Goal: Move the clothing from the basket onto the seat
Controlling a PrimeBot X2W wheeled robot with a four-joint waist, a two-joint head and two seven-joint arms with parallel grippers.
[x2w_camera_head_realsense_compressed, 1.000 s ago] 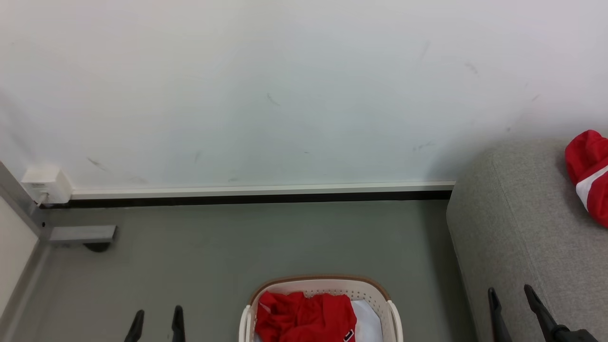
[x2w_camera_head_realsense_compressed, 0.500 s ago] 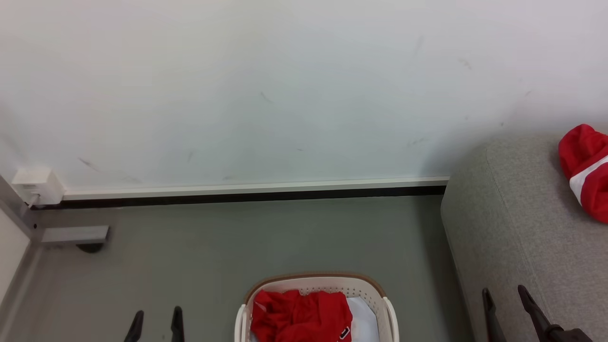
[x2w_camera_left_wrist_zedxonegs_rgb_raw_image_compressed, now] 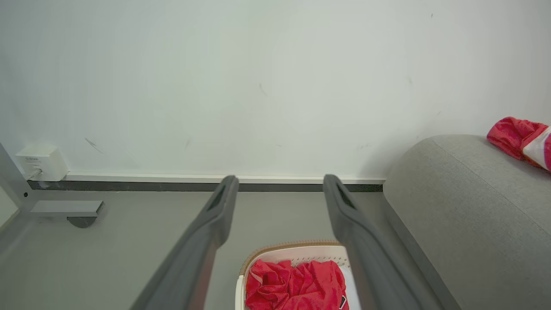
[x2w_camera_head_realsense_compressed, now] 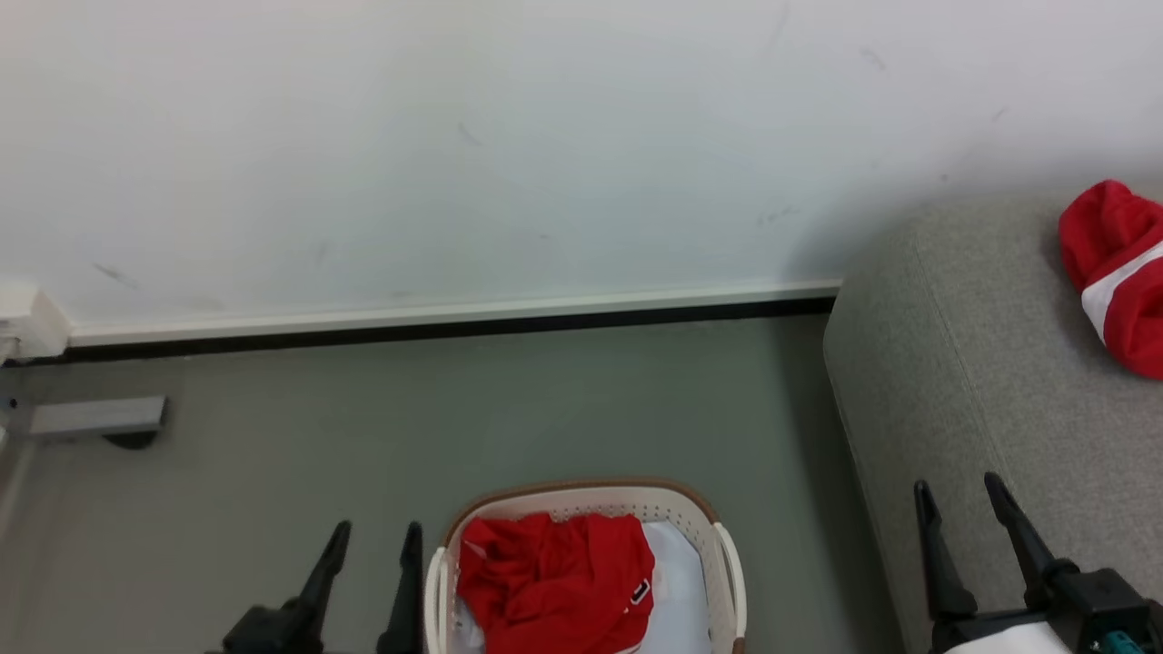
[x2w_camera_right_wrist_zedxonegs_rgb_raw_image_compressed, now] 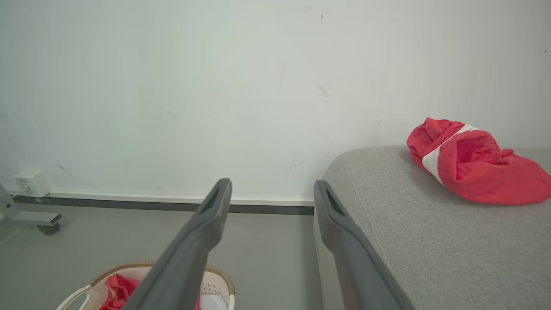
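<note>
The left claw (x2w_camera_head_realsense_compressed: 377, 531) near the basket (x2w_camera_head_realsense_compressed: 581, 488) and the right claw (x2w_camera_head_realsense_compressed: 956, 486) by the seat (x2w_camera_head_realsense_compressed: 981, 381) both gape wide, empty. One red garment (x2w_camera_head_realsense_compressed: 554, 581) lies in the basket, a second garment (x2w_camera_head_realsense_compressed: 1113, 272) on the seat.

Head view. Basket (x2w_camera_head_realsense_compressed: 581, 491): near part cut by bottom edge. Upper-right garment (x2w_camera_head_realsense_compressed: 1110, 272) on seat (x2w_camera_head_realsense_compressed: 954, 381): cut by right edge. Basket garment (x2w_camera_head_realsense_compressed: 554, 581) hides most of white sheet (x2w_camera_head_realsense_compressed: 680, 590). Black tag (x2w_camera_head_realsense_compressed: 641, 592): too small to read. Wall box (x2w_camera_head_realsense_compressed: 27, 320): cut by left edge.
</note>
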